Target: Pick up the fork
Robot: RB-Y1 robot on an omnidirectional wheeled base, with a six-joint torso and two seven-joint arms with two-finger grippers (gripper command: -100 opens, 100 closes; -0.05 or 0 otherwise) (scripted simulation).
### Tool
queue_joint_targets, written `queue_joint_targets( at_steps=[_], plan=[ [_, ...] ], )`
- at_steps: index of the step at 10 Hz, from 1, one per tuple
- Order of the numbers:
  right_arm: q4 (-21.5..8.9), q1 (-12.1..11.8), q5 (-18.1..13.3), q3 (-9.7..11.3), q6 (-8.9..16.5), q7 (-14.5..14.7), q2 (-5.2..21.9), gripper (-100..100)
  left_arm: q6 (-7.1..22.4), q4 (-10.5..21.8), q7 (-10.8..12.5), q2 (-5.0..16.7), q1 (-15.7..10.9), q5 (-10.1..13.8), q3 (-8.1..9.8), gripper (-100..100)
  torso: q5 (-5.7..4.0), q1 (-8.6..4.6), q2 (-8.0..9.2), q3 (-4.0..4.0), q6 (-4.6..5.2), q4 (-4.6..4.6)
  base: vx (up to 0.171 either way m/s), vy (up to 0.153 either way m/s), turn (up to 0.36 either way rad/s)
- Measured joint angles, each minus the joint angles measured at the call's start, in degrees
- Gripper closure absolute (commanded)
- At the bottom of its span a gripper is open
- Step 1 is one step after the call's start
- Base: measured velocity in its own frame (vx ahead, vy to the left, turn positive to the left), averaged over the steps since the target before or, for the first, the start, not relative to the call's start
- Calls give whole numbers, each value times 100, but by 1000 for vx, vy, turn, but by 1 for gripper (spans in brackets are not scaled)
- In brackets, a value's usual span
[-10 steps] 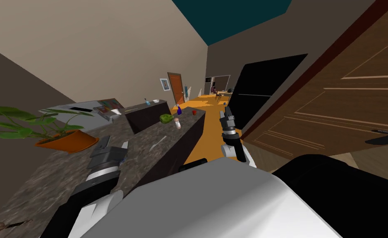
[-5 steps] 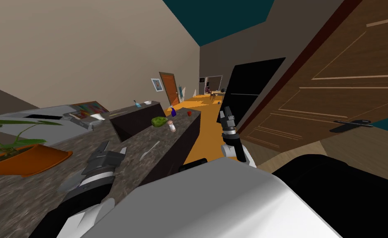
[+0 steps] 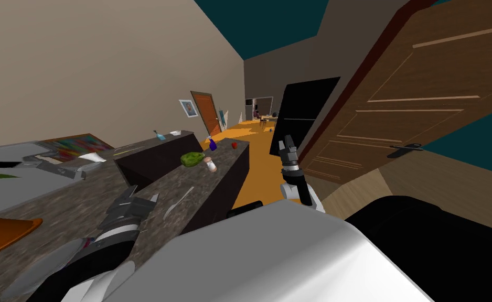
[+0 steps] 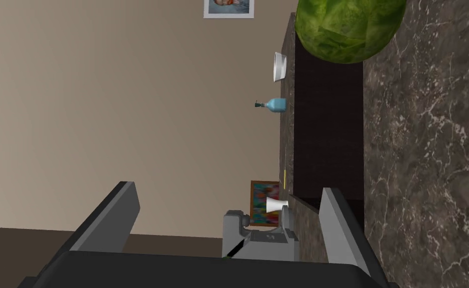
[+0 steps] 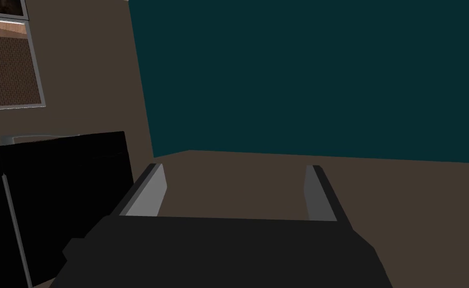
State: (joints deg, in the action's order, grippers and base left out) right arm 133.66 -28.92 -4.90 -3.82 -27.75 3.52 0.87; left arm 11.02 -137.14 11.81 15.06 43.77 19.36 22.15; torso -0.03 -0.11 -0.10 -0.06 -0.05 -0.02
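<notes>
Head view is swinging as I am turning along the counter (image 3: 213, 181). The fork (image 3: 178, 202) is lying flat on it, now nearer the left gripper (image 3: 144, 195), whose fingers are standing wide. Judgement: approach is closing, grasp not begun. Right gripper (image 3: 287, 139) is idling, also wide.

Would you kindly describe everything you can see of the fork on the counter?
The fork is a slim, plain light grey piece lying flat on the dark marbled countertop. Its broader end is nearer to me, and its thin handle runs away along the counter towards the green round thing. The tines are too small to make out. Nothing but the counter touches it. The open left gripper is close beside its broad end, apart from it.
</notes>
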Motion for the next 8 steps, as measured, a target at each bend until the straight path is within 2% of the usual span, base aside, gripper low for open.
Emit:
queue_joint_targets(
  at_steps=[3, 5, 6, 8],
  plan=[
    [0, 0, 0, 0, 0, 0, 0, 0, 401, -13, 119, 47, 143, 136, 111, -100, 0, -1, 6, 3, 0, 1, 41, -21, -233],
    [0, 0, 0, 0, 0, 0, 0, 0, 675, 9, 264, 147, 286, 311, 255, -100, 1, 4, 3, 1, -1, 1, 36, 1, -61],
    [0, 0, 0, 0, 0, 0, 0, 0, 785, -3, 271, 123, 288, 302, 246, -100, 2, 5, 9, 5, -2, 2, 40, -12, -276],
    [0, 0, 0, 0, 0, 0, 0, 0, 1088, -34, 387, 181, 432, 444, 363, -100, 1, 3, 7, 4, -1, 1, 43, -7, -191]
  ],
)
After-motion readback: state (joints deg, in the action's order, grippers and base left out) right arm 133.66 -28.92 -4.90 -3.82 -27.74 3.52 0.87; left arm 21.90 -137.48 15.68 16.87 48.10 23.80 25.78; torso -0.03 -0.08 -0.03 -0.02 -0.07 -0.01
